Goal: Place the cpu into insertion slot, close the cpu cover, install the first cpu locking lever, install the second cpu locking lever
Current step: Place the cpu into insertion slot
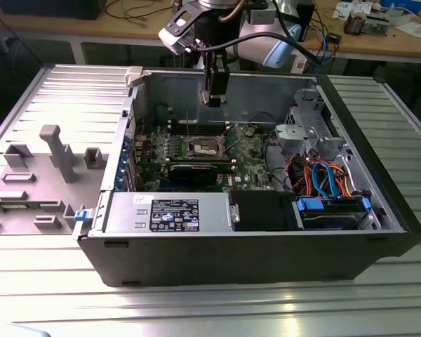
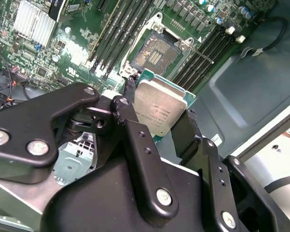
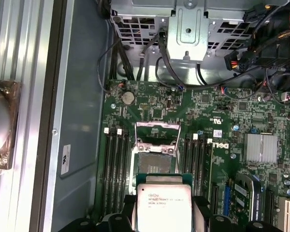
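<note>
Pincer (image 2: 159, 102) is clamped on the cpu (image 2: 160, 110), one black finger (image 2: 129, 99) on each of two opposite edges, so the jaws stand only as far apart as the chip is wide. The cpu's silver-grey top faces both wrist cameras, with its green edge showing past the metal. In the first wrist view the pincer (image 3: 164, 216) and cpu (image 3: 163, 203) sit just short of the slot (image 3: 157, 162), which lies uncovered with its dark contact field in view. The cover (image 3: 158, 125) is swung up and back from the slot, its square window showing the green board (image 3: 150, 104) behind it. In the second wrist view the slot (image 2: 154, 55) lies beyond the cpu, apart from it, and a thin lever (image 2: 198, 51) runs along one side. Long memory slots (image 3: 116, 164) flank the slot on both sides. A finned heat sink (image 3: 261, 147) sits further along the board.

In the exterior view the pincer (image 1: 214, 98) hangs inside the open case (image 1: 231, 253), near the height of its upper rim and well above the slot (image 1: 203, 146). The case lies on its side on a ridged metal tabletop (image 1: 266, 309). A grey tray (image 1: 49, 161) of moulded holders sits to the exterior view's left of the case.
</note>
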